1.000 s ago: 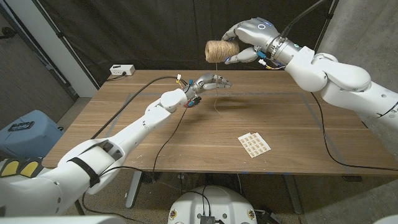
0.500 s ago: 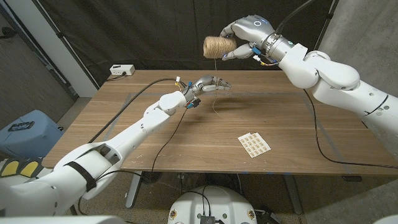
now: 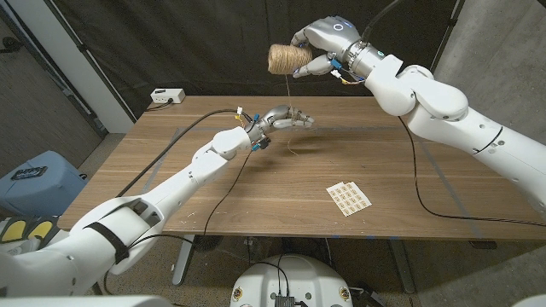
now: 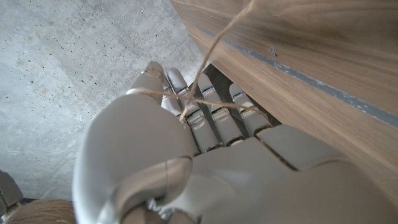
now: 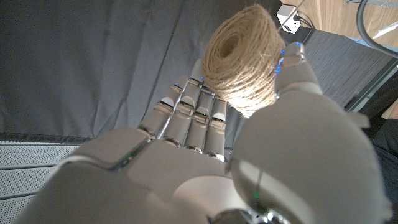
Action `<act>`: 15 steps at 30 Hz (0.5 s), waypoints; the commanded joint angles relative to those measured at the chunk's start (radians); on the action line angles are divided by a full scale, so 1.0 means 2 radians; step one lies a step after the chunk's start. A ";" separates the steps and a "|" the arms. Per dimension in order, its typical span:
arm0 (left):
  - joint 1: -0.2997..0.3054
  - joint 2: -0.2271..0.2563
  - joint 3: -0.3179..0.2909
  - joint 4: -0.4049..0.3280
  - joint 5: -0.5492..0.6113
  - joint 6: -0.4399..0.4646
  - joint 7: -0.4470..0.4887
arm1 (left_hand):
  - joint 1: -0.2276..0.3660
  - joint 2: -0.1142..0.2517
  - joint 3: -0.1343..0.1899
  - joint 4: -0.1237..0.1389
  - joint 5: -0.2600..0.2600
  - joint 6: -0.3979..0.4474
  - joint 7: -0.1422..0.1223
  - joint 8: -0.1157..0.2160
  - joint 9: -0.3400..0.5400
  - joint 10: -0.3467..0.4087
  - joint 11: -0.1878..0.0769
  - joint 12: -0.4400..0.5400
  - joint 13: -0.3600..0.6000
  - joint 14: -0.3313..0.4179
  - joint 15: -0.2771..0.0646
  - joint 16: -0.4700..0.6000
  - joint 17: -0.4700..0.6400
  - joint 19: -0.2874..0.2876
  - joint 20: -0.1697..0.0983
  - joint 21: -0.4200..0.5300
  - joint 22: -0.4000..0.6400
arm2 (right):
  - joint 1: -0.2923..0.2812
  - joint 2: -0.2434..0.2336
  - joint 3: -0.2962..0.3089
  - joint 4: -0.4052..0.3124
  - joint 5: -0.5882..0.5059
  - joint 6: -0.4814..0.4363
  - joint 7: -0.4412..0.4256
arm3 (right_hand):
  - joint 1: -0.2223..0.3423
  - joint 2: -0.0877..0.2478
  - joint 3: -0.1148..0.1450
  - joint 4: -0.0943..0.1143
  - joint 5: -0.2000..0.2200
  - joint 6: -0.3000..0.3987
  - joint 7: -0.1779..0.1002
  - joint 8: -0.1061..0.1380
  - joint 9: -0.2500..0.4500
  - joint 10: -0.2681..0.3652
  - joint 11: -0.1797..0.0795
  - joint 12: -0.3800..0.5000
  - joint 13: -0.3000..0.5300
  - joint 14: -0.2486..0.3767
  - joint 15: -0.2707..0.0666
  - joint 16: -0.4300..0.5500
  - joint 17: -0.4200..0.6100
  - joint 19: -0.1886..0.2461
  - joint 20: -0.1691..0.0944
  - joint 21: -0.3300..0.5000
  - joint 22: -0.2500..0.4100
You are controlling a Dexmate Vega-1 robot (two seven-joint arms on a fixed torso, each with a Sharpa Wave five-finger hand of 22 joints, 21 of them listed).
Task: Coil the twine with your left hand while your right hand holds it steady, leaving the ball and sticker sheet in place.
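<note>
Above the wooden table (image 3: 171, 170), right hand (image 3: 328, 38) holds the twine ball (image 3: 286, 58).

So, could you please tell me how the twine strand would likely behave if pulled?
Probably floppy: the strand hangs limp from the ball in the right robot hand. It likely snags rather than slips, since it crosses the left robot hand fingers.

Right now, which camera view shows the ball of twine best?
The right wrist view: the ball of twine is close, gripped by the right hand. The head view shows it small, raised above the table. The left wrist view shows one edge.
</note>
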 commanded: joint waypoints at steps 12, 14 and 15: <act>0.028 0.028 -0.008 -0.062 -0.003 0.029 0.010 | 0.002 0.002 -0.002 0.002 0.002 0.001 0.000 -0.002 0.003 0.000 0.001 -0.001 0.002 0.002 0.002 -0.001 0.002 0.001 0.001 0.000 0.001 | 0.047 0.055 -0.044 0.084 0.011 0.014 -0.012 | 0.061 0.064 0.000 0.000 0.003 0.090 -0.087 0.002 0.001 0.072 -0.071 0.002 0.002 0.005 -0.068 -0.001 0.002 -0.001 -0.006 0.000 0.002; 0.029 0.026 -0.007 -0.067 -0.003 0.033 0.013 | 0.003 0.002 -0.002 0.001 0.002 0.001 0.001 -0.001 0.003 0.000 0.001 -0.001 0.002 0.002 0.002 -0.001 0.002 0.002 0.001 0.000 0.001 | 0.050 0.055 -0.044 0.089 0.014 0.018 -0.013 | 0.061 0.064 0.000 0.000 0.003 0.089 -0.087 0.002 0.001 0.072 -0.071 0.002 0.002 0.005 -0.069 0.000 0.003 0.000 -0.006 0.000 0.002; 0.029 0.025 -0.007 -0.070 -0.002 0.033 0.015 | 0.002 0.002 -0.003 0.002 0.002 0.001 0.001 -0.002 0.003 0.000 0.001 -0.001 0.002 0.001 0.003 -0.001 0.002 0.002 0.001 0.000 0.001 | 0.051 0.055 -0.045 0.092 0.016 0.020 -0.013 | 0.062 0.064 0.000 0.000 0.003 0.089 -0.087 0.002 0.001 0.072 -0.071 0.002 0.003 0.005 -0.069 0.000 0.003 0.000 -0.006 0.000 0.002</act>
